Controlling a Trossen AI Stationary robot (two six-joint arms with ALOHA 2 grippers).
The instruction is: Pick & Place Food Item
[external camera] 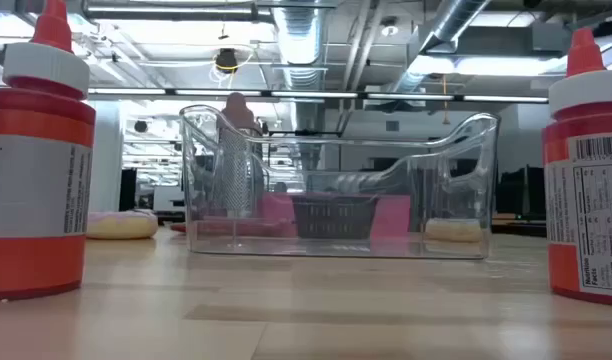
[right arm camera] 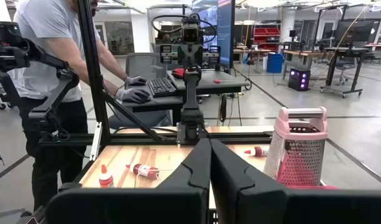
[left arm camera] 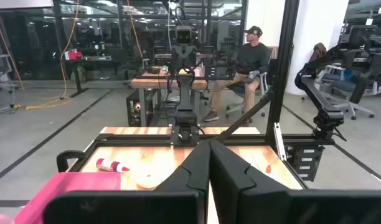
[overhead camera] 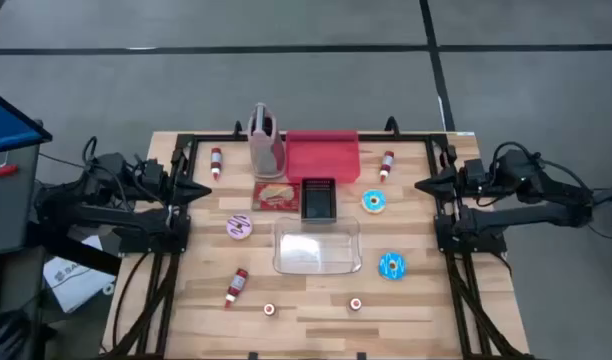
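Two red sauce bottles, one (external camera: 36, 150) at the left edge and one (external camera: 589, 165) at the right edge of the low view, stand closest to that lens, and between them the clear plastic container (external camera: 338, 185) is seen standing empty at the table's middle. From above, the food items are seen scattered round that container (overhead camera: 317, 246): a blue-iced donut (overhead camera: 391, 265) just beside its right wall, a second blue donut (overhead camera: 373, 201) farther back, and a pink donut (overhead camera: 239, 228) off its left side. The left gripper (overhead camera: 199, 190) is parked at the table's left edge and the right gripper (overhead camera: 424, 185) at the right edge, each with its fingers pressed together and nothing held, as both wrist views show. The relation judged to decide the coming move is nearness: the blue donuts lie on the right arm's side, forward of its tip and inward toward the container, while the pink donut is closer to the left arm. Being round, the donuts offer no long axis to align with. The overhead view alone gives these positions; the low view shows only donut edges through and beside the container, and the right wrist view shows a pink grater (right arm camera: 298, 146) and a person beyond the table.
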